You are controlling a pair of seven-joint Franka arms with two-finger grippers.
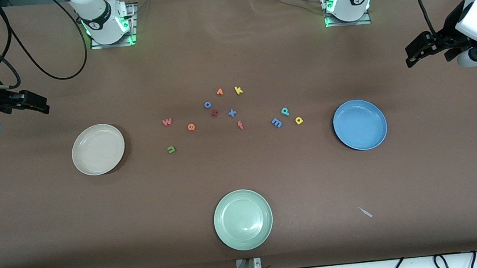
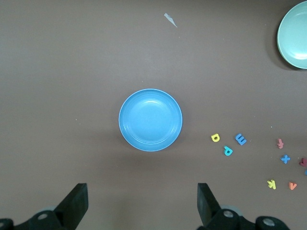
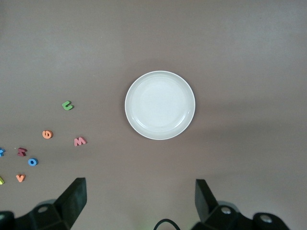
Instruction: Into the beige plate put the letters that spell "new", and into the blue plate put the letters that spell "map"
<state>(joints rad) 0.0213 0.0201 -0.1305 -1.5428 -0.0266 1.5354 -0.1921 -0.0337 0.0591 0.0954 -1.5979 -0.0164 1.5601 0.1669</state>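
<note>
The beige plate lies toward the right arm's end, holding nothing. Beside it on the table lie the pinkish w, orange e and green n. The blue plate lies toward the left arm's end, with the light blue m, teal p and yellow a beside it. My left gripper hangs open over the table's left-arm end. My right gripper hangs open over the right-arm end.
A pale green plate sits nearest the front camera. Mid-table lie an orange v, yellow k, blue o, dark red letter, blue x and red f. A small scrap lies near the front edge.
</note>
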